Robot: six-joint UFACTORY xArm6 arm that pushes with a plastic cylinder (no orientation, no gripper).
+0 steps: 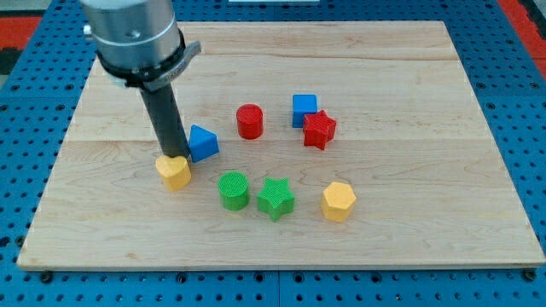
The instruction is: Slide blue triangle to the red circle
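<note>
My tip [177, 154] just left of blue triangle [202, 142], no legible writing

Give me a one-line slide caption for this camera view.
My tip sits just left of the blue triangle, with the red circle waiting further right on the wooden board.

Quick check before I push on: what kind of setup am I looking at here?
Likely a lab tabletop test rig: a wooden board on a blue pegboard base, scattered small blocks such as the blue triangle and red circle, my tip left of the triangle.
</note>
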